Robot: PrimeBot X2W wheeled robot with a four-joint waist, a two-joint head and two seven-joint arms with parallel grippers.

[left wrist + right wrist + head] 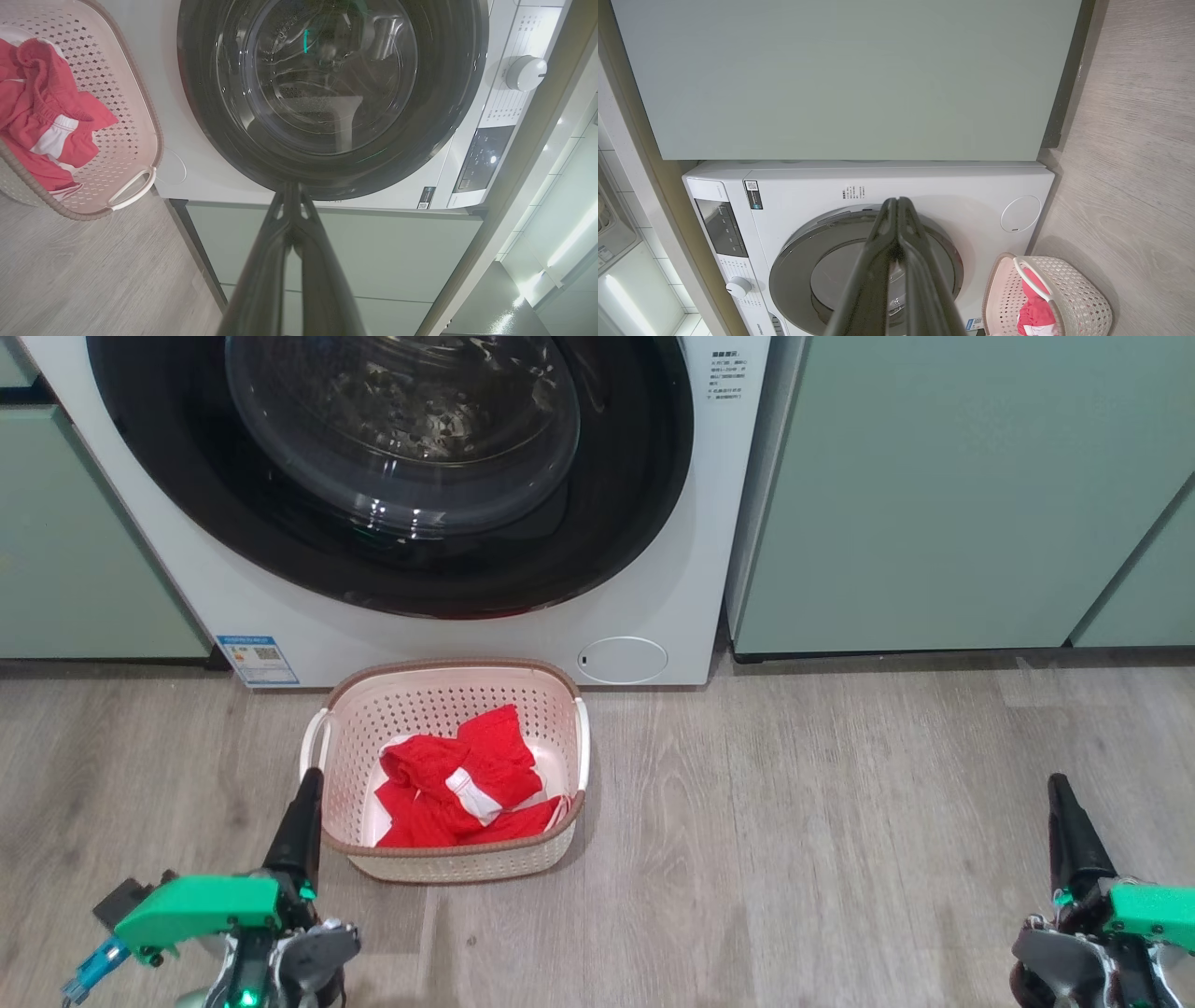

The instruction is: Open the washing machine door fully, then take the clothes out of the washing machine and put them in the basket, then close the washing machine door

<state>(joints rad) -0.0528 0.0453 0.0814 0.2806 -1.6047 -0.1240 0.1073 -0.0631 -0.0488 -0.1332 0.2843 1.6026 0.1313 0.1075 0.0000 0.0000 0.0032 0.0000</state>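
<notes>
Just ahead of the left gripper point(308, 793), black-fingered with a green housing: cream perforated plastic basket point(448, 665), brown rim, white handles, holding bright red fabric clothes point(439, 784) (one white panel). Beyond: white front-loading washing machine point(724, 569), glossy black-rimmed round door point(635, 504). Ahead of the right gripper point(1061, 798), same colours: pale green flat cabinet point(934, 495), grey wood-grain floor point(840, 803).

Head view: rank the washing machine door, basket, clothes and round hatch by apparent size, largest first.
1. washing machine door, though cut off at the top edge
2. basket
3. clothes
4. round hatch
</notes>
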